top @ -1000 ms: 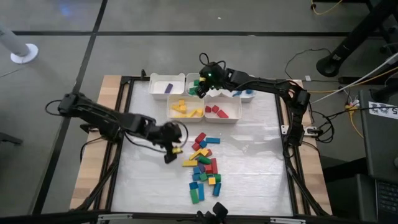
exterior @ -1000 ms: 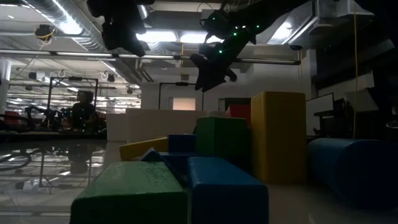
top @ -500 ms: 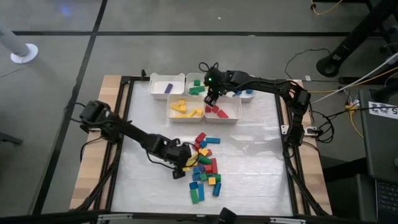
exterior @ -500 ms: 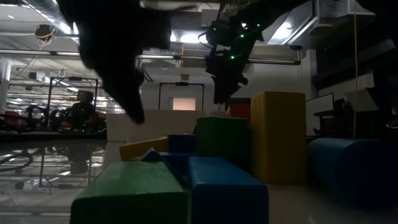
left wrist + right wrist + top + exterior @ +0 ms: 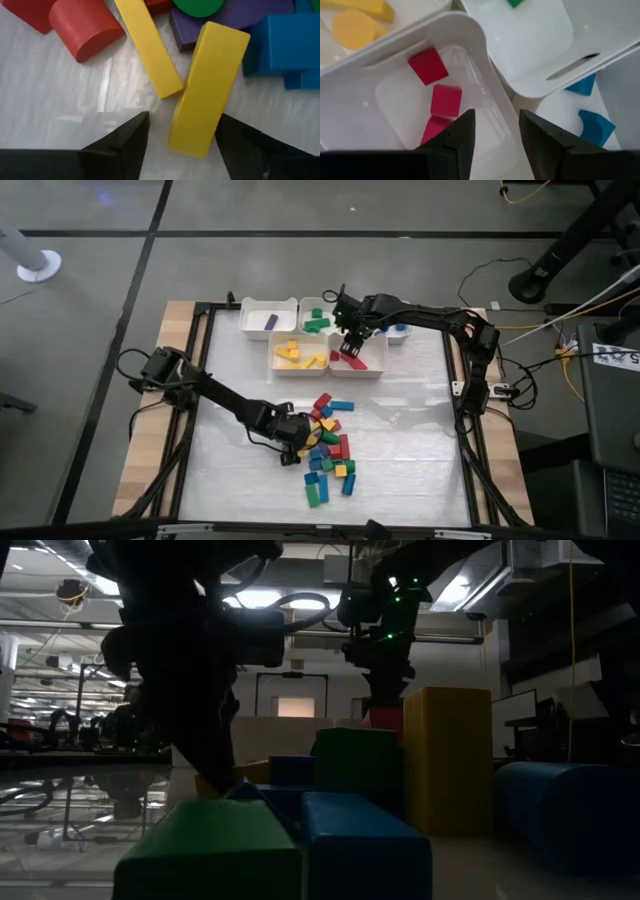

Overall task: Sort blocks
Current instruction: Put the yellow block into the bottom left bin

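A pile of small coloured blocks (image 5: 328, 448) lies on the white table top. My left gripper (image 5: 299, 448) is down at the pile's left edge, open. In the left wrist view its fingers stand on either side of the near end of a long yellow block (image 5: 205, 90) that lies flat; whether a finger touches it I cannot tell. A second long yellow block (image 5: 149, 47) and a red rounded block (image 5: 85, 27) lie beside it. My right gripper (image 5: 350, 346) hangs open over the bin with red blocks (image 5: 445, 100), pointing down with nothing between its fingers.
Five white bins stand at the table's far side: purple (image 5: 268, 320), green (image 5: 318, 318), blue (image 5: 395, 330), yellow (image 5: 298, 354) and red (image 5: 362, 360). Blue (image 5: 280, 40), purple (image 5: 225, 15) and green (image 5: 197, 5) blocks crowd just beyond the yellow block. Bare table lies left of the pile.
My left gripper has dropped and gone toward the table's near right, down to the left edge of the pile. My right gripper has shifted from over the green bin to over the red bin and tipped to point more steeply down.
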`<state>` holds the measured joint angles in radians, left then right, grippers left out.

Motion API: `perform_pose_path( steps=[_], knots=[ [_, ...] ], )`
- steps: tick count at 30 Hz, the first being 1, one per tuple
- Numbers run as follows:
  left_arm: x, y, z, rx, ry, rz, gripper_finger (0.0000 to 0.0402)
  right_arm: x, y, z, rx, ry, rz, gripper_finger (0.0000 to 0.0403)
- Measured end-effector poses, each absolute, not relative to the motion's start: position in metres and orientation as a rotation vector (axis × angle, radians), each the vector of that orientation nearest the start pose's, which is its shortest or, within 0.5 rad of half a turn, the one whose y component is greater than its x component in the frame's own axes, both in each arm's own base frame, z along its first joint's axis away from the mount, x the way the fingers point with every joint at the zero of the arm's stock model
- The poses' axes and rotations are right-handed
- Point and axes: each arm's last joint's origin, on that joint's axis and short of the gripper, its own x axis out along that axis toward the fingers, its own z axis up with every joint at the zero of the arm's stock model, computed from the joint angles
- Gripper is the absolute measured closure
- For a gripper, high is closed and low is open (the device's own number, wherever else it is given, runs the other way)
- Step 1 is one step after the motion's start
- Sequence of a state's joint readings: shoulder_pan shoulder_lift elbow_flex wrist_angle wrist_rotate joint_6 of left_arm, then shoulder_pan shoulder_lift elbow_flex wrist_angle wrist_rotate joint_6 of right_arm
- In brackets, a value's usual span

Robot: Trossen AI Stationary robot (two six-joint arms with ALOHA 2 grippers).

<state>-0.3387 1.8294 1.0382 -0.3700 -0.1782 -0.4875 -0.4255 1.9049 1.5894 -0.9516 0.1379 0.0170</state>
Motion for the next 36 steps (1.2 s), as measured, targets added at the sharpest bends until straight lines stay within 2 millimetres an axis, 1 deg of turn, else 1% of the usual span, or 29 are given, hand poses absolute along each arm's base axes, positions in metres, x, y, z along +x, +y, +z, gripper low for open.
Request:
perform_pose_path(
  steps=[3, 8, 12, 15, 18, 22, 26, 31, 33, 36],
  knots=[
    [0.323, -0.108, 0.138, -0.107, 1.129, 0.105, 0.0229, 0.35, -0.163, 0.242, 0.199, 1.27, -0.495, 0.0249],
    [0.322, -0.109, 0.14, -0.095, 1.139, 0.067, 0.0309, 0.35, -0.163, 0.242, 0.2, 1.275, -0.495, 0.0249],
    [0.32, -0.108, 0.147, -0.116, 1.148, 0.014, 0.0315, 0.349, -0.163, 0.241, 0.201, 1.284, -0.494, 0.0249],
    [0.316, -0.105, 0.159, -0.103, 1.151, -0.036, 0.0315, 0.349, -0.162, 0.241, 0.212, 1.285, -0.478, 0.0249],
    [0.308, -0.097, 0.173, -0.071, 1.16, -0.047, 0.0315, 0.35, -0.16, 0.241, 0.252, 1.278, -0.424, 0.0249],
    [0.295, -0.08, 0.198, -0.038, 1.16, -0.046, 0.0315, 0.352, -0.154, 0.241, 0.311, 1.262, -0.33, 0.0249],
    [0.28, -0.058, 0.225, 0.006, 1.14, -0.002, 0.0315, 0.358, -0.141, 0.241, 0.315, 1.261, -0.27, 0.0249],
    [0.262, -0.022, 0.252, 0.089, 1.092, 0.132, 0.0309, 0.365, -0.116, 0.241, 0.277, 1.284, -0.211, 0.0249],
    [0.256, -0.008, 0.259, 0.119, 1.077, 0.196, 0.0308, 0.368, -0.104, 0.24, 0.258, 1.299, -0.184, 0.0249],
    [0.252, 0.015, 0.265, 0.167, 1.069, 0.288, 0.0307, 0.371, -0.086, 0.24, 0.227, 1.315, -0.142, 0.0249]
  ],
)
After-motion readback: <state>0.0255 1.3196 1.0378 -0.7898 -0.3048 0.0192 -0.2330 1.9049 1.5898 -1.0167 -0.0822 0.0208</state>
